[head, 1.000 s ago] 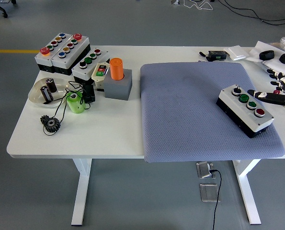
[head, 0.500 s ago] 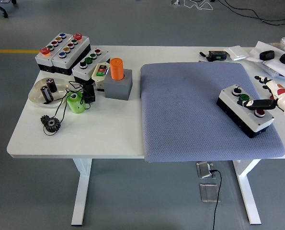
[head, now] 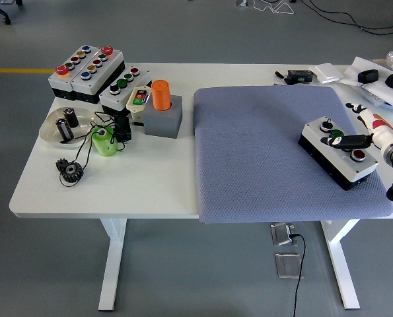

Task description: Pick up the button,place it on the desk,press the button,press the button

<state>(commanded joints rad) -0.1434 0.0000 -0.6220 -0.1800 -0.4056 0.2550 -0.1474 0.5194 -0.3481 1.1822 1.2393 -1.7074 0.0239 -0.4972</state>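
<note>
1. Button box: white lid over a black base, lying on the grey mat at the mat's right side, well in from the near edge.
2. Long axis runs diagonally, from upper left (far) to lower right (near). Buttons sit in a row along that axis: a black knob at the far end, a green button next, a red button near the close end. One button between green and red is covered by the finger.
3. Right robot hand: enters from the right edge, mostly cut off by the frame. One dark finger is stretched out leftward across the box lid, its tip over the middle of the button row, beside the green button. Contact with a button cannot be confirmed from this view. Another dark-tipped finger is stretched out toward the upper left, beyond the box's far right side; nothing is grasped.
4. Left robot hand: none seen.
5. The mat covers the right half of the white counter and overhangs its near edge slightly.
6. Left half of the counter: three more button boxes grouped at the far left corner, an orange cylinder upright in a grey block, a green cup, a clear dish with small dark parts, and a black gear on a wire.
7. Far right corner: dark items and white sheets, too small and cropped to identify.
</note>
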